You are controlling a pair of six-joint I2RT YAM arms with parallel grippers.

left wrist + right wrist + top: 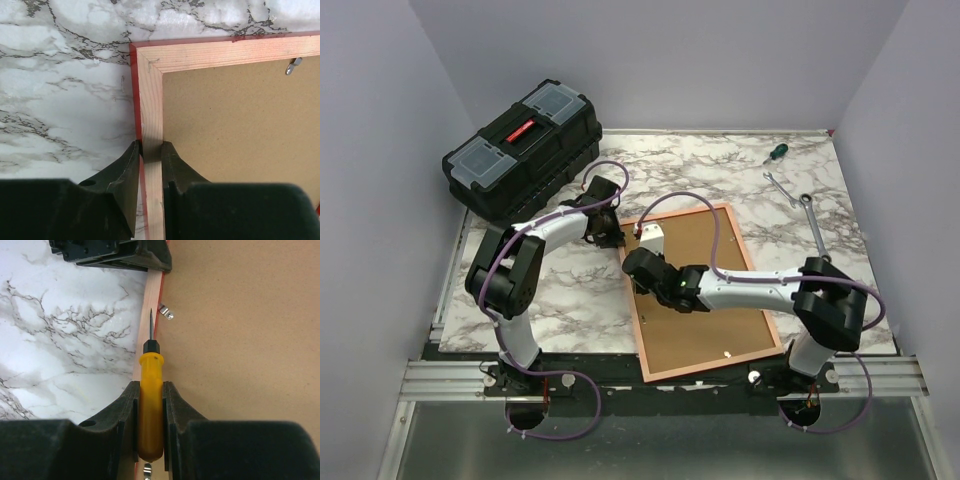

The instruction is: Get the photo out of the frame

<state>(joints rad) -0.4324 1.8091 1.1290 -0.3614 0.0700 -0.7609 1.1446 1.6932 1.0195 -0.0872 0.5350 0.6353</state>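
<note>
The red frame (758,281) lies face down on the marble table, its brown backing board (715,320) facing up. The photo is hidden under that board. My left gripper (150,147) is shut on the frame's pale wooden left rail (150,100), just below the far left corner. One finger is outside the red edge and the other rests on the backing board (240,130). My right gripper (151,387) is shut on a yellow-handled screwdriver (151,405). Its thin blade points along the same rail (145,330), close beside a small metal clip (167,314).
A black toolbox (523,148) stands at the far left. At the far right lie a green-handled screwdriver (775,153) and two wrenches (782,188). Another metal clip (294,65) sits on the frame's far rail. The two grippers work close together at the frame's left side.
</note>
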